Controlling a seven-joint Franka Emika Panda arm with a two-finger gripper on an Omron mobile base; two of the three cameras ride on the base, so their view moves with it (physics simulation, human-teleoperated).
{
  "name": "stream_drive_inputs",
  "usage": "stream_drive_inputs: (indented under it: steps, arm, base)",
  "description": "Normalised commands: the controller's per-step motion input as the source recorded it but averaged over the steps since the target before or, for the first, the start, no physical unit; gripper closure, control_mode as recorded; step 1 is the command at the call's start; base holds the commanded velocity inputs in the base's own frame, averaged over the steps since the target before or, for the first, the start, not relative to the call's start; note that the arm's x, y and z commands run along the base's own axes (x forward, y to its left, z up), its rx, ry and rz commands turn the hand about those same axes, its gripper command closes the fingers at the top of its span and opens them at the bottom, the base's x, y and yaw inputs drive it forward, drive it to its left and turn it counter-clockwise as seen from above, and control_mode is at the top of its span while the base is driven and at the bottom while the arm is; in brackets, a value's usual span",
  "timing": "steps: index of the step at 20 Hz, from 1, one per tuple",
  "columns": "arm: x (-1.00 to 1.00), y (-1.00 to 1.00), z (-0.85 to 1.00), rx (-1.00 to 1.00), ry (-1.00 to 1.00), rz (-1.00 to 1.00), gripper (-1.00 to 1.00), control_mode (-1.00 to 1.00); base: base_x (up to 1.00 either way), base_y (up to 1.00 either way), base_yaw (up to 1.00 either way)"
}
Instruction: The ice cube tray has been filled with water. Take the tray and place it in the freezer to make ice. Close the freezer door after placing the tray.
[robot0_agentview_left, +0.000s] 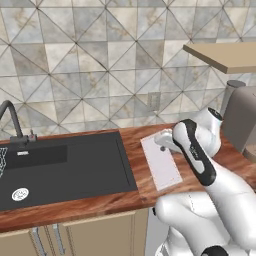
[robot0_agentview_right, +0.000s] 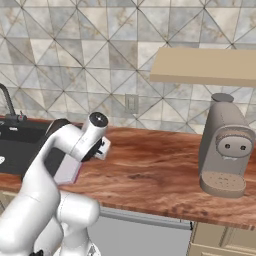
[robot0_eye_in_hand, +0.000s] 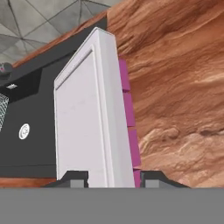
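The ice cube tray (robot0_agentview_left: 161, 163) is a pale flat slab lying on the wooden counter just right of the sink, long side running away from the wall. In the hand view the tray (robot0_eye_in_hand: 83, 118) stretches away from me, with pink cells showing along its right edge. My gripper (robot0_eye_in_hand: 111, 178) is at the tray's wall-side end, one finger above and one below the right long edge, shut on it. From the base, the gripper (robot0_agentview_left: 165, 142) sits low over that end, and the arm covers most of the tray (robot0_agentview_right: 67, 173). The freezer and the freezer door are out of view.
A black sink (robot0_agentview_left: 60, 165) with a dark faucet (robot0_agentview_left: 12, 120) lies left of the tray. A grey coffee machine (robot0_agentview_right: 225, 145) stands at the right on the counter (robot0_agentview_right: 150, 170), under a wooden shelf (robot0_agentview_right: 205, 65). The tiled wall carries an outlet (robot0_agentview_right: 131, 103).
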Motion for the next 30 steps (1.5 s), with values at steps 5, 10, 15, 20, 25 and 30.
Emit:
stream_drive_inputs:
  steps: [5,10,15,20,25,30]
  arm:
    - [-0.33,-0.41,0.64,0.0,-0.04,-0.04,1.0,-1.0]
    - [-0.6,-0.75,0.53,0.09,-0.15,-0.05,1.0,-1.0]
    - [-0.51,-0.61,0.67,0.12,-0.14,-0.03,1.0,-1.0]
    - [-0.11,-0.21,0.66,0.03,-0.03,-0.01,1.0,-1.0]
    - [0.0,-0.07,0.41,0.0,0.0,-0.01,1.0,-1.0]
    - [-0.04,-0.08,0.01,0.0,0.0,0.0,1.0,1.0]
  base:
    - [0.0,0.0,0.0]
    - [0.0,0.0,0.0]
    - [0.0,0.0,0.0]
    - [0.0,0.0,0.0]
    - [0.0,0.0,0.0]
    - [-0.23,0.0,0.0]
